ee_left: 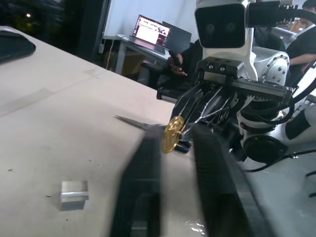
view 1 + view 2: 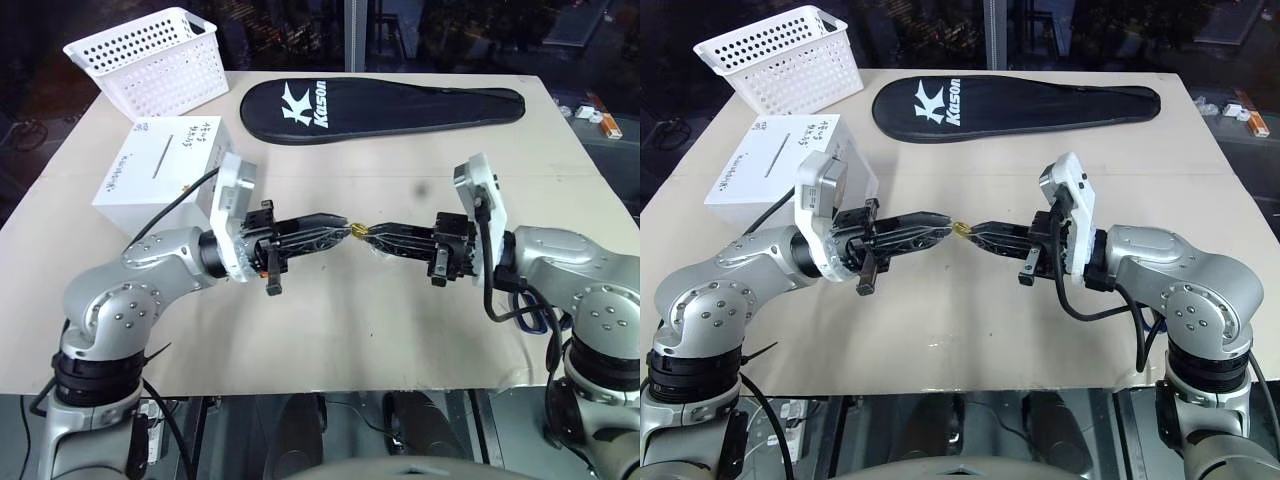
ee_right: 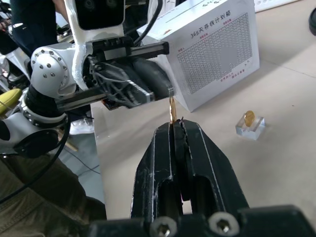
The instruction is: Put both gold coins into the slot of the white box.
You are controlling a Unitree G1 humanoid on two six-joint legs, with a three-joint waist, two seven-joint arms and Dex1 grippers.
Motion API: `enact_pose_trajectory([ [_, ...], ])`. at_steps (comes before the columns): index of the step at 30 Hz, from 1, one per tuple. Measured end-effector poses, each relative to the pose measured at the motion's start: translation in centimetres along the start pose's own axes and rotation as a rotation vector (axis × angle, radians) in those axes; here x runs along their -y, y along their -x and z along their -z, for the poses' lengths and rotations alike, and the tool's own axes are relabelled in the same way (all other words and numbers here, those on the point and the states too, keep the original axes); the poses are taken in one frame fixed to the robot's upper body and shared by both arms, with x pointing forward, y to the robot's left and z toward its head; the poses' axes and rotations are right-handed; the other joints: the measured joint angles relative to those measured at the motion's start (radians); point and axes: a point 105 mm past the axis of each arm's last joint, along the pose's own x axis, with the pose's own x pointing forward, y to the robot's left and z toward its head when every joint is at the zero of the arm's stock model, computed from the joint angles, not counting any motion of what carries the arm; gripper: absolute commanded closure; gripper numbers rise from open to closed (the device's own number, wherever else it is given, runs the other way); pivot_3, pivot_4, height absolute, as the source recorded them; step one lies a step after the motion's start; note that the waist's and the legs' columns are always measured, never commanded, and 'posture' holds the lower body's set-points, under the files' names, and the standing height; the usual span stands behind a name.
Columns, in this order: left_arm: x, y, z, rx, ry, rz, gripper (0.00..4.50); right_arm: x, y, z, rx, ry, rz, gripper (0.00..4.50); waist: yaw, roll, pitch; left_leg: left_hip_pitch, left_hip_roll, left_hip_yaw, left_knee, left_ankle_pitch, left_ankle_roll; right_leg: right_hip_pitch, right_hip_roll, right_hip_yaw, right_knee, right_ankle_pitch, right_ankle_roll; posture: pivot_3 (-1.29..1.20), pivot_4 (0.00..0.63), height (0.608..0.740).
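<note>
- The right hand (image 3: 174,129), fingers pinched tight together, grips one gold coin (image 3: 172,109) on edge at its tips.
- The left hand (image 2: 340,228) faces it tip to tip, its fingers narrowly parted around that coin.
- A second gold coin (image 3: 250,117) sits on a clear cube (image 3: 249,127), beside the left hand.
- The white box (image 2: 165,165) stands behind the left hand on the surface (image 2: 400,330).

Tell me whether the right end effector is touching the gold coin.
Touching. In the right wrist view the right end effector pinches the gold coin edge-up between its shut fingertips.

Right claw (image 3: 174,129) pinched closed, tip-to-tip with left claw (image 2: 340,228), both level.
</note>
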Motion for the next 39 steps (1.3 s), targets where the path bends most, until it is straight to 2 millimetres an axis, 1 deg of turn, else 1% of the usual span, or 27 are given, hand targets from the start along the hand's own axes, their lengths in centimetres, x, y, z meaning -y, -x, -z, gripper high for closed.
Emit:
enact_pose_trajectory([
  [6,0.1,-0.3,-0.4,-0.004,-0.009,0.016,3.73,-0.3,0.0,-0.3,0.008,-0.001,-0.014,4.5,0.0,0.0,0.0,0.0,0.0,0.0,0.0,0.0,0.0,0.0,0.0,0.0,0.0,0.0,0.0,0.0,0.15,0.727],
  [16,0.6,-0.4,0.1,-0.029,0.018,0.064,3.73,-0.7,0.0,-0.6,0.016,-0.002,-0.03,4.5,0.0,0.0,0.0,0.0,0.0,0.0,0.0,0.0,0.0,0.0,0.0,0.0,0.0,0.0,0.0,0.0,0.15,0.727],
  [18,0.7,-0.4,0.2,-0.029,0.023,0.073,4.28,-0.8,-0.1,-0.6,0.019,0.0,-0.034,4.5,0.0,0.0,0.0,0.0,0.0,0.0,0.0,0.0,0.0,0.0,0.0,0.0,0.0,0.0,0.0,0.0,0.15,0.727],
  [19,0.6,-0.3,0.2,-0.028,0.024,0.07,4.48,-0.8,0.0,-0.7,0.02,0.002,-0.035,4.5,0.0,0.0,0.0,0.0,0.0,0.0,0.0,0.0,0.0,0.0,0.0,0.0,0.0,0.0,0.0,0.0,0.15,0.727],
  [29,0.9,0.3,0.1,0.003,0.054,0.083,4.48,-1.2,-0.3,-0.9,0.035,0.003,-0.052,4.5,0.0,0.0,0.0,0.0,0.0,0.0,0.0,0.0,0.0,0.0,0.0,0.0,0.0,0.0,0.0,0.0,0.15,0.727],
  [30,0.9,0.4,0.0,0.009,0.055,0.08,4.5,-1.2,-0.4,-0.9,0.043,0.002,-0.052,3.87,0.0,0.0,0.0,0.0,0.0,0.0,0.0,0.0,0.0,0.0,0.0,0.0,0.0,0.0,0.0,0.0,0.15,0.727],
  [32,0.7,0.7,-0.4,0.028,0.056,0.048,4.5,-1.2,-0.5,-1.2,0.067,0.012,-0.061,3.14,0.0,0.0,0.0,0.0,0.0,0.0,0.0,0.0,0.0,0.0,0.0,0.0,0.0,0.0,0.0,0.0,0.15,0.727],
  [33,0.2,1.4,-1.1,0.05,0.05,-0.007,4.5,-1.2,-0.5,-1.4,0.079,0.033,-0.06,2.68,0.0,0.0,0.0,0.0,0.0,0.0,0.0,0.0,0.0,0.0,0.0,0.0,0.0,0.0,0.0,0.0,0.15,0.727],
  [34,0.1,1.6,-1.2,0.054,0.05,-0.02,4.5,-1.1,-0.5,-1.5,0.081,0.039,-0.057,2.37,0.0,0.0,0.0,0.0,0.0,0.0,0.0,0.0,0.0,0.0,0.0,0.0,0.0,0.0,0.0,0.0,0.15,0.727],
  [36,-0.9,3.1,-2.3,0.093,0.071,-0.118,4.5,-0.4,-0.4,-1.9,0.086,0.094,-0.021,1.42,-0.001,0.0,0.0,0.0,0.0,0.0,0.0,0.0,0.0,0.0,0.0,0.0,0.0,0.0,0.0,0.0,0.15,0.727],
  [38,-2.2,5.0,-4.0,0.15,0.058,-0.255,4.5,0.8,-0.1,-2.7,0.095,0.179,0.04,0.44,0.0,0.0,0.0,0.0,0.0,0.0,0.0,0.0,0.0,0.0,0.0,0.0,0.0,0.0,0.0,0.0,0.15,0.727],
  [39,-3.0,6.0,-4.8,0.168,0.042,-0.336,4.5,1.2,0.1,-3.1,0.101,0.213,0.054,0.14,0.0,0.0,0.0,0.0,0.0,0.0,0.0,0.0,0.0,0.0,0.0,0.0,0.0,0.0,0.0,0.0,0.15,0.727],
])
